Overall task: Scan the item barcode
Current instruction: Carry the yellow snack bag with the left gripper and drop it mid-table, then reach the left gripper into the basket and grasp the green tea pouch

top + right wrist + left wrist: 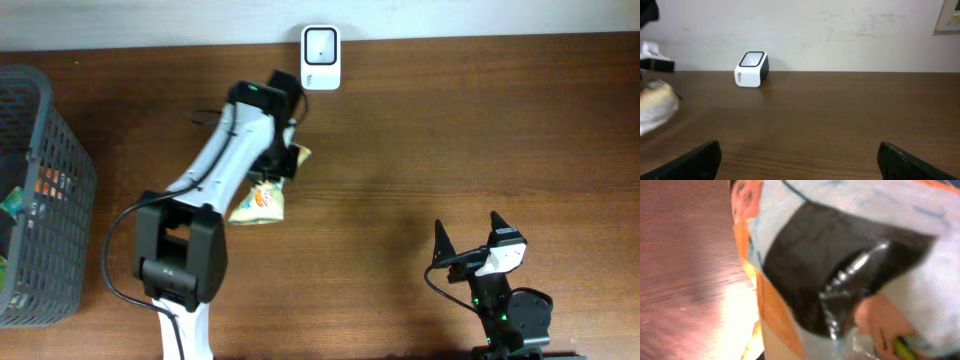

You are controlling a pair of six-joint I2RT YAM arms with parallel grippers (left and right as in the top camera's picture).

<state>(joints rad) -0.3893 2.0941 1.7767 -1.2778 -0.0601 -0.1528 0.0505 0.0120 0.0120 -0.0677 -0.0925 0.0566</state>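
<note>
Jaws of the left gripper (287,160) are clamped on a snack bag (262,200), left of centre in the overhead view. The bag hangs near the white scanner (320,57) at the top edge. The right gripper (467,224) sits lower right, jaws spread wide, well apart from the bag. A basket (60,200) stands far left.

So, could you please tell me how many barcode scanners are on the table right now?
1. The white barcode scanner stands at the table's far edge, just beyond the snack packet held by the left gripper. The basket could hide another.
</note>
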